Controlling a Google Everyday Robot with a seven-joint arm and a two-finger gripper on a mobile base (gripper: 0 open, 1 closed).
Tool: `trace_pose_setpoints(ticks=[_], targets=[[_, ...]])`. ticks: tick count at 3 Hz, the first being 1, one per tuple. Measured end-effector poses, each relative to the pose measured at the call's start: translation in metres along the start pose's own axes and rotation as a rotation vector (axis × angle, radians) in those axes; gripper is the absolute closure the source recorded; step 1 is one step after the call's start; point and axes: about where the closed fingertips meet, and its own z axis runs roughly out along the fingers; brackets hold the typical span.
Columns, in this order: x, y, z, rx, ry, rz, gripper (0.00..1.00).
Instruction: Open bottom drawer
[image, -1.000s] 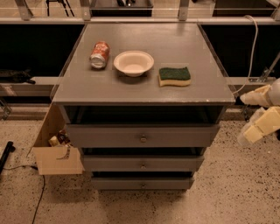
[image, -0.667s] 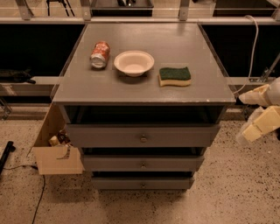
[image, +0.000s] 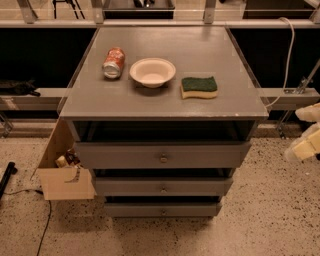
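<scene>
Little is shifted since the earlier frame: the gripper (image: 302, 131) is drawn slightly further out from the cabinet (image: 165, 100). Lowest in the cabinet front, the bottom drawer (image: 130, 209) is seen, apparently shut, long axis side to side. Right of the cabinet the gripper is held, fingers apart. Its target, the knob (image: 162, 211), is placed down-left of it.

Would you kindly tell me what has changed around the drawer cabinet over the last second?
The gripper, low at the right edge of the view beside the cabinet, has drifted slightly rightward, away from the drawers. It has taken hold of nothing. The bottom drawer sits as before, not touched, and the can, bowl and sponge on top have not moved.
</scene>
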Motion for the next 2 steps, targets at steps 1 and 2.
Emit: trace_pose_setpoints(ticks=[1,2], targets=[[0.013,-0.005,-0.002,0.057,-0.062,0.075,0.0],[0.027,0.008,0.041,0.032,-0.086,0.127,0.0]])
